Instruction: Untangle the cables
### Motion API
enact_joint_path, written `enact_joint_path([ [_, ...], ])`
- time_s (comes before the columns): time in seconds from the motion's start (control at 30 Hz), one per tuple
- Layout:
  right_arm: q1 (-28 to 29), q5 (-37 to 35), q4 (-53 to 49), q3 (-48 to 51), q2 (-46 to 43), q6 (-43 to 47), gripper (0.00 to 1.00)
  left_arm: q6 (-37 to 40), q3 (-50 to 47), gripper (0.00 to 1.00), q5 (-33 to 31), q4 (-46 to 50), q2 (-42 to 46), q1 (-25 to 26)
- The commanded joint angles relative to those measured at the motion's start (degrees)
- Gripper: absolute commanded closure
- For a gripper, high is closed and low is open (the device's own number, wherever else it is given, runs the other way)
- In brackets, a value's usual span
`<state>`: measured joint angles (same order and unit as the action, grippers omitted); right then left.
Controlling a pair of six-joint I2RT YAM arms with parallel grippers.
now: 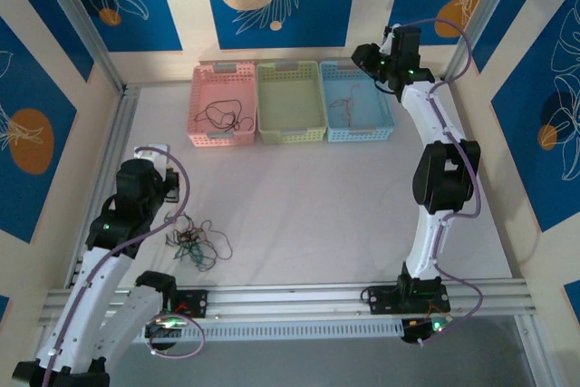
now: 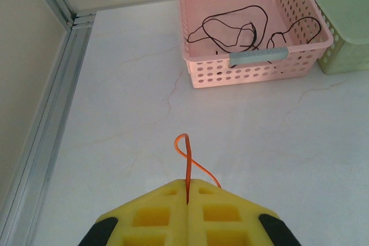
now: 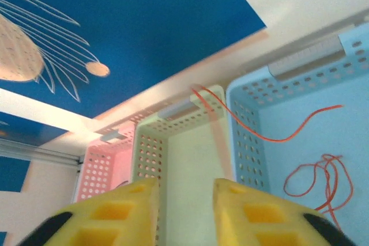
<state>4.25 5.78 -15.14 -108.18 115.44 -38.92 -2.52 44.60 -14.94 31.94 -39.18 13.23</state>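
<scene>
Checker: Cables, where?
Labeller: Tangle (image 1: 195, 242) of thin black, green and orange strands on the table (image 1: 317, 215), near edge, just beside the left arm.
Checker: Left gripper?
Labeller: Left gripper (image 2: 187, 184), yellow fingers pressed together, clamped on an orange wire (image 2: 183, 145) that loops up out of the seam. Can't tell if it runs back to the tangle.
Checker: Right gripper?
Labeller: Right gripper (image 3: 185, 185), fingers apart, clear gap, nothing between them. Hangs over the far baskets.
Checker: Baskets?
Labeller: Pink basket (image 1: 222, 104), far left, black wires (image 2: 230, 30) loose inside. Green basket (image 1: 290, 101) in the middle. Blue basket (image 1: 358, 101) on the right, red-orange wires (image 3: 314, 171) curled on its floor, one strand arcing up past the rim toward the green basket.
</scene>
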Motion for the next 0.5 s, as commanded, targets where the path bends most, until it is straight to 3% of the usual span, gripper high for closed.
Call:
enact_joint_path([
  [0.0,3.98,-8.35,-6.77,-0.95,-3.72,2.13,0.53,-0.06,0.31,1.00,1.52,-1.70,0.25,0.67],
  [0.07,6.59,-15.28,-9.77,-0.58,-6.72,5.96,0.44,-0.11,0.31,1.00,2.52,-1.78,0.30,0.74],
  [0.17,9.44,-17.09,-8.93,5.34,-13.91,8.88,0.41,-0.22,0.23,1.00,6.71,-2.54,0.81,1.18],
  [0.33,15.63,-9.19,1.85,25.68,-30.52,12.78,0.42,-1.03,-0.02,1.00,15.41,-4.46,2.08,1.99],
  [0.47,18.34,0.15,13.19,45.69,-41.65,10.28,0.44,-3.16,-0.64,1.00,29.68,-8.23,1.93,3.27],
])
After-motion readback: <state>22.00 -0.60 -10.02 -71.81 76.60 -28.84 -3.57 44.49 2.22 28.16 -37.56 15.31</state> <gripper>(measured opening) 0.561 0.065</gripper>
